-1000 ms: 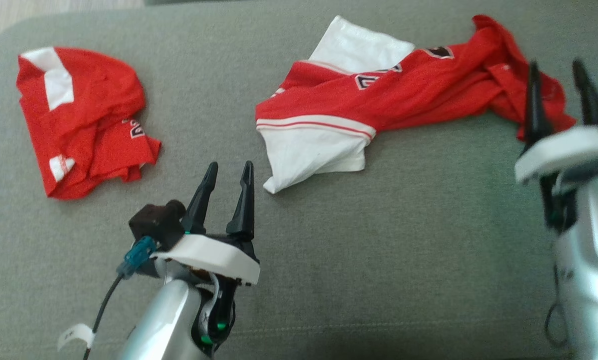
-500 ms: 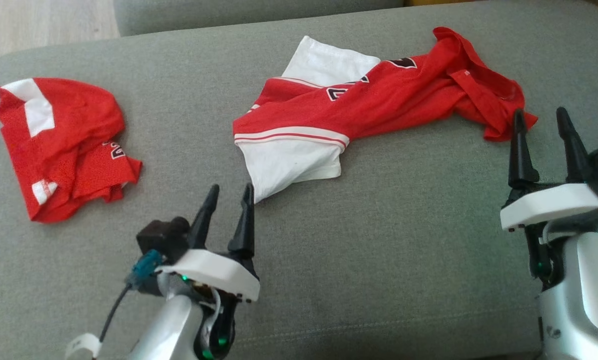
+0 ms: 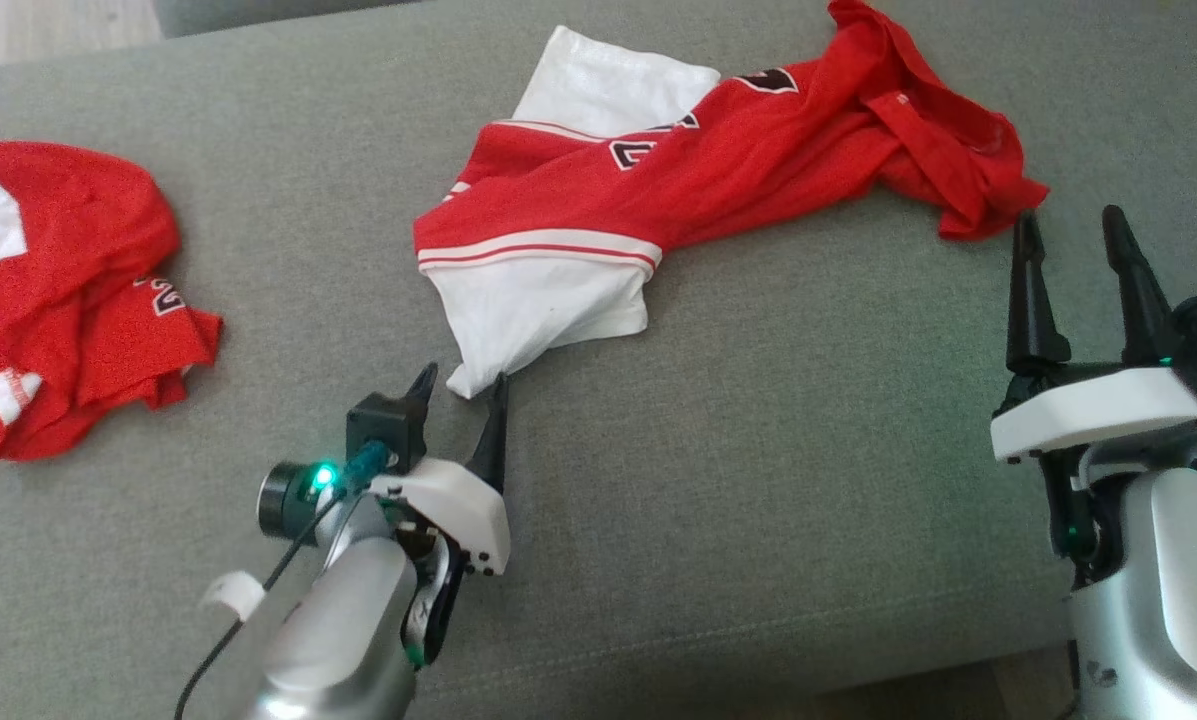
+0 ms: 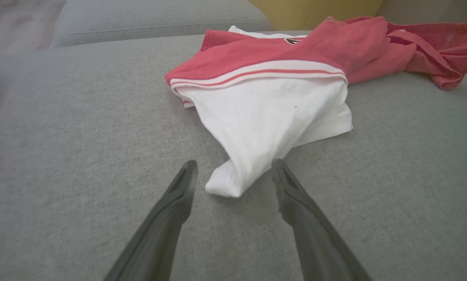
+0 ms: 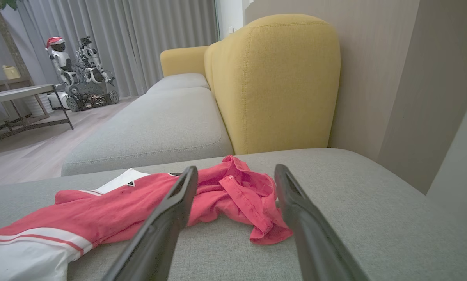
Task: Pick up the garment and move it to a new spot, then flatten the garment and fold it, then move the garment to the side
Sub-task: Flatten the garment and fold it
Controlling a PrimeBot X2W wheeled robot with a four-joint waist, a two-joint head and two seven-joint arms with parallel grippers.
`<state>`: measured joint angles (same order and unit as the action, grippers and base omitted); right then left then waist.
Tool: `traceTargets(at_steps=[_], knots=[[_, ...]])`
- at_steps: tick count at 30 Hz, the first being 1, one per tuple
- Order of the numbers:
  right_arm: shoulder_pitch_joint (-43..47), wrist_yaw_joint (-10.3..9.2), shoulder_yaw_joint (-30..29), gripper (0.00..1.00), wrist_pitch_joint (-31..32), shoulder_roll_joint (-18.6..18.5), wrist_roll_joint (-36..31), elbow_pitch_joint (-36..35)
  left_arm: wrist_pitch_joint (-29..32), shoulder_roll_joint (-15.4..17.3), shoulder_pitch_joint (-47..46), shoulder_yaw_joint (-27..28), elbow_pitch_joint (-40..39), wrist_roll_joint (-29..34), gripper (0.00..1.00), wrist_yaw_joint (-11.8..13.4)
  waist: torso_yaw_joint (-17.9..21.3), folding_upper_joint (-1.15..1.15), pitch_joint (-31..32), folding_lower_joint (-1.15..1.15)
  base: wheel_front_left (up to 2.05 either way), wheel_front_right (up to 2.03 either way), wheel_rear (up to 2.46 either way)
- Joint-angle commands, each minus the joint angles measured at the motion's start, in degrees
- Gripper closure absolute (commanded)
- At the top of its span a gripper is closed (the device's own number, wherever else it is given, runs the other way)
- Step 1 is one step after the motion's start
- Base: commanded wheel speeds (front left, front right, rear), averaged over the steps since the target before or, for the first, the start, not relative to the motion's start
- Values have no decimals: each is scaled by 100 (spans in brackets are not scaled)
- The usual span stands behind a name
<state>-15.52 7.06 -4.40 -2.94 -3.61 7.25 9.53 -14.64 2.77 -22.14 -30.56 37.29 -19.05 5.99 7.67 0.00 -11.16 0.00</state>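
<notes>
Left gripper (image 3: 464,377) wide, straddling white corner of garment (image 3: 718,170), nothing held. Right gripper (image 3: 1069,216) wide, empty, just beside garment, at its crumpled red end.

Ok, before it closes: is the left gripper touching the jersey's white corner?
Cannot tell. Left wrist view: the white corner lies between the fingers of the open left gripper; one fingertip seems to meet the cloth edge, contact unclear.
</notes>
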Motion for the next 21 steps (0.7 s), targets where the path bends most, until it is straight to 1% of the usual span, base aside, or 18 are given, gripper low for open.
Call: traceTargets(at_steps=[1,4,10,11,12,15,21], knots=[[-161,43,91,0,18,35,62,-225,-36,54,-274,163,-53,56,0,-78,53,0,-75,0,0,0,0],[-196,43,70,0,10,45,70,-219,-36,47,-419,141,139,81,0,-210,84,0,-139,0,0,0,0],[-268,43,65,0,-21,59,69,-172,-36,26,-621,163,512,-40,0,-334,127,0,-213,0,0,0,0],[-278,43,63,0,-24,60,67,-166,-36,23,-648,163,575,-93,62,-372,127,0,-223,0,0,0,0],[-289,43,61,0,-27,62,64,-161,-36,20,-677,167,611,-147,100,-409,125,0,-231,0,0,0,0],[-313,43,47,0,-29,65,44,-133,-36,14,-727,225,534,-324,100,-456,85,0,-232,0,0,0,0],[-443,43,42,0,105,37,-68,23,-36,12,-470,453,-348,-841,100,-383,-167,0,-172,0,0,0,0]])
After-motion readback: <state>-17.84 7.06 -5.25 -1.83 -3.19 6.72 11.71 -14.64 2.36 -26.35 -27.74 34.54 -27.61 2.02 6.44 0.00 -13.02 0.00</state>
